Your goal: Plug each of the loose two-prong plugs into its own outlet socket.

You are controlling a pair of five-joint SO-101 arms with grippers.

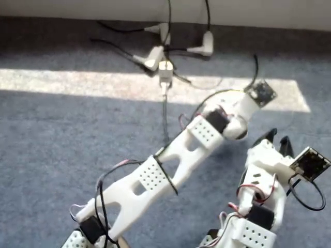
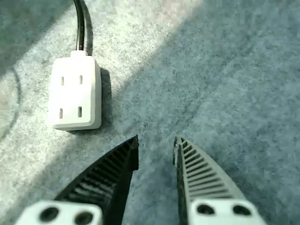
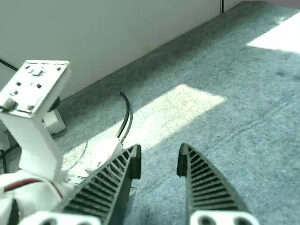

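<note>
**Carpet.** The carpet (image 1: 51, 134) is crossed by a sunlit band (image 1: 77, 82).

**Centre, by the wall (image 1: 77, 8).** White plugs (image 1: 204, 47) lie on the carpet with their cords, bunched close together. From the high view you cannot tell which are seated and which are loose.

**Left arm (image 1: 170, 160).** It stretches from the near-left corner to a spot well right of that bunch.
- Its wrist view shows the block (image 2: 75, 93) lying flat, slots up, with both slot pairs empty. A black cord (image 2: 82, 23) leaves its far end.
- The left claw (image 2: 156, 143) stands apart with nothing between its fingers.
- The block lies ahead of the fingertips and off to one side, near but not touching.
- The block's long axis follows its cord, roughly parallel to the fingers. Each slot pair sits across that axis.

**Right arm (image 1: 258, 206).** The right claw (image 3: 158, 152) is also apart and empty, over carpet. The left arm's camera board (image 3: 35, 89) is close beside it. In the high view this arm sits farther from the wall than the left arm does.

**Finding.**
- Your left arm is the nearer one to the block and the plugs.
- Neither claw holds a plug, so I judge that a pickup comes first.
- When you bring a plug in, its prongs should probably span the block's width, not its length.
- The offset between the left claw and the block will need correcting before any push.
</note>
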